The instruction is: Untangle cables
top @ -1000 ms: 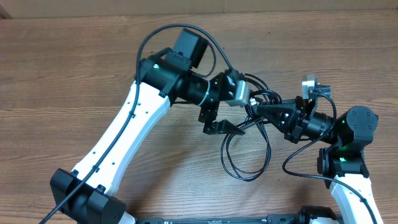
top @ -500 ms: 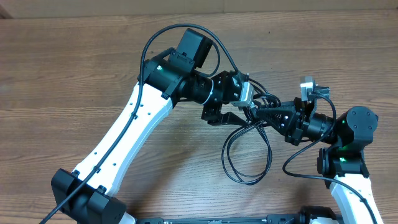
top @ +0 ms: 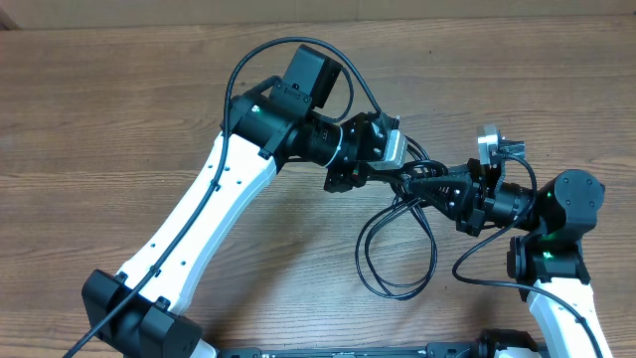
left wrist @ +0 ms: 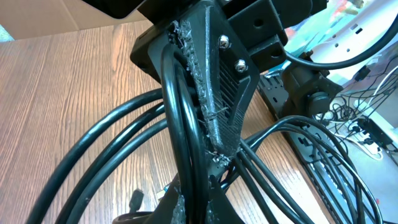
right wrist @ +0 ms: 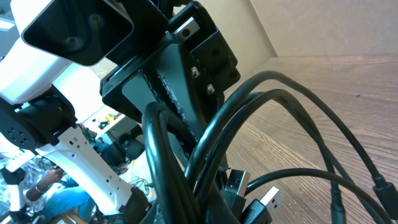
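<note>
The left gripper [top: 383, 179] is squeezed shut on the thin black bendy cables [top: 433, 254]. The right gripper [top: 415, 183] is shut too. It pinches the same bunch just beside the left one, so the two tips almost touch.

In the left wrist view, a black ribbed finger [left wrist: 217, 87] has several strands pressed tight along it, with no gap to see. In the right wrist view, strands run along another black finger [right wrist: 168, 87], and small plug ends [right wrist: 264, 202] poke out below.

The bunch is over the middle of the brown wooden table [top: 119, 119]. Long loops reach from it toward the near edge, between the two arms. There is lots of bare wood on the far side and on the left. The right arm's base stands close to the loops.
</note>
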Available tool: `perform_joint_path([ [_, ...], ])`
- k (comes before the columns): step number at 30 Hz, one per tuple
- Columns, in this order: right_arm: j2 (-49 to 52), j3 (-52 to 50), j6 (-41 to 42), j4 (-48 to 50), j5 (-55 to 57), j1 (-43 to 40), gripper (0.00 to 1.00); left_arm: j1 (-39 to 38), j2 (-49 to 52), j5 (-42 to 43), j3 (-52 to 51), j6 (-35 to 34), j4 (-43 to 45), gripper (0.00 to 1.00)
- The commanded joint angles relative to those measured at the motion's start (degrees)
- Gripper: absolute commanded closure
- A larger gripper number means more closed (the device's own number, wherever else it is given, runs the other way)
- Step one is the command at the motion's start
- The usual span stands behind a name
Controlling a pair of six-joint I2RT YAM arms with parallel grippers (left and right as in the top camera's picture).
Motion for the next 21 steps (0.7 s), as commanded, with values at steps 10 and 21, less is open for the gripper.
perform_joint_path([
  [10,-0.3,1.2,0.0,-0.1,0.0,-0.1,0.00,0.8,-1.6,-4.7,1.4,-6.4,0.3,0.96],
  [21,-0.3,1.2,0.0,-14.9,13.1,-0.1,0.00,3.4,-1.6,-5.3,1.4,-22.0,1.6,0.96],
])
